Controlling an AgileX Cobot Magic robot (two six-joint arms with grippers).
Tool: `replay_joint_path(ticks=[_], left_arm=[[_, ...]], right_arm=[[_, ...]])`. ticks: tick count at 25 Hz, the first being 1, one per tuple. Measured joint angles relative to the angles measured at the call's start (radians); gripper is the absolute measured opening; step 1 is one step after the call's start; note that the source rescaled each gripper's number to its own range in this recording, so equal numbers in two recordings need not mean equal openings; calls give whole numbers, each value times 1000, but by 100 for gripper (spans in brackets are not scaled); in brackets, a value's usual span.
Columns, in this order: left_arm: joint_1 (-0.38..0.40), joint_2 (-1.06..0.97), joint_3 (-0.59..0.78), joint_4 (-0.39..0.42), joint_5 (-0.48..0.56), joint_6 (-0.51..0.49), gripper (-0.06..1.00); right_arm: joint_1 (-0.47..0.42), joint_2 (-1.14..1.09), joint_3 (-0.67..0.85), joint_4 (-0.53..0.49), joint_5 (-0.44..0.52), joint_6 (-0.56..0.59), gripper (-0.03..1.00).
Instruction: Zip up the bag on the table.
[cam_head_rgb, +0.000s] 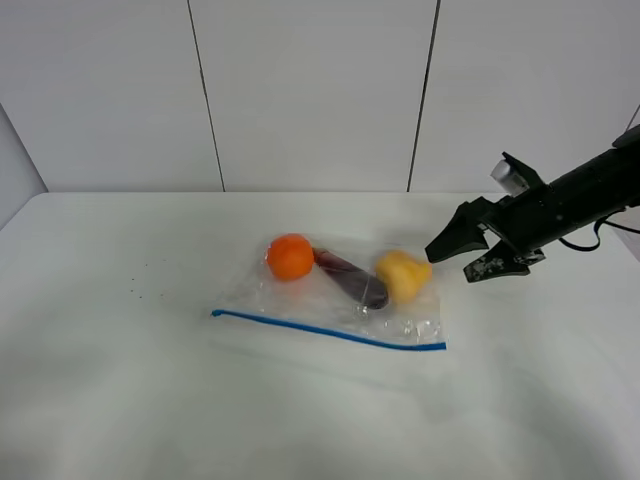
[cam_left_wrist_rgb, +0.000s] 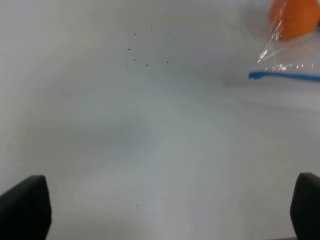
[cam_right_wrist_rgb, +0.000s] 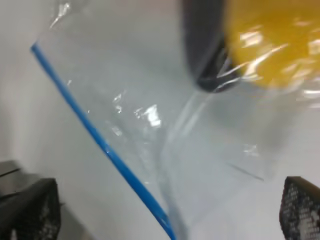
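Note:
The clear bag (cam_head_rgb: 330, 300) lies flat in the middle of the white table (cam_head_rgb: 120, 380), its blue zipper strip (cam_head_rgb: 330, 331) along the near edge. Inside are an orange fruit (cam_head_rgb: 290, 256), a purple piece (cam_head_rgb: 350, 278) and a yellow piece (cam_head_rgb: 402, 273). My right gripper (cam_head_rgb: 465, 260) hovers open just right of the yellow piece, holding nothing. In the right wrist view the zipper strip (cam_right_wrist_rgb: 100, 142) and the bag (cam_right_wrist_rgb: 210, 150) lie below the open right gripper (cam_right_wrist_rgb: 165, 210). My left gripper (cam_left_wrist_rgb: 165, 210) is open over bare table, with the bag's corner (cam_left_wrist_rgb: 280, 55) some way off.
White wall panels (cam_head_rgb: 310, 90) rise behind the table's far edge. A few tiny dark specks (cam_head_rgb: 140, 285) mark the tabletop left of the bag. The right arm (cam_head_rgb: 590, 195) reaches in from the right side.

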Motion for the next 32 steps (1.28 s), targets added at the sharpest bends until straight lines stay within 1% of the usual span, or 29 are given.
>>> replay_joint_path(ticks=[4, 5, 7, 10, 12, 15, 28, 30, 32], left_arm=[[0, 0, 0, 0, 0, 0, 100], [0, 0, 0, 0, 0, 0, 100], [0, 0, 0, 0, 0, 0, 100], [0, 0, 0, 0, 0, 0, 100], [0, 0, 0, -2, 0, 0, 100], [0, 0, 0, -2, -1, 0, 100], [0, 0, 0, -1, -1, 0, 100], [0, 0, 0, -1, -1, 0, 100], [0, 0, 0, -1, -1, 0, 100]], right_arm=[[0, -76, 0, -257, -82, 178, 97], [0, -98, 0, -338, -102, 245, 97], [0, -138, 0, -496, -132, 343, 97], [0, -190, 1, -743, -154, 520, 97], [0, -220, 1, -864, -153, 601, 97], [0, -251, 1, -898, -153, 633, 97], [0, -261, 1, -879, -159, 634, 97], [0, -261, 1, -878, -169, 620, 97], [0, -266, 1, -879, -166, 569, 97]])
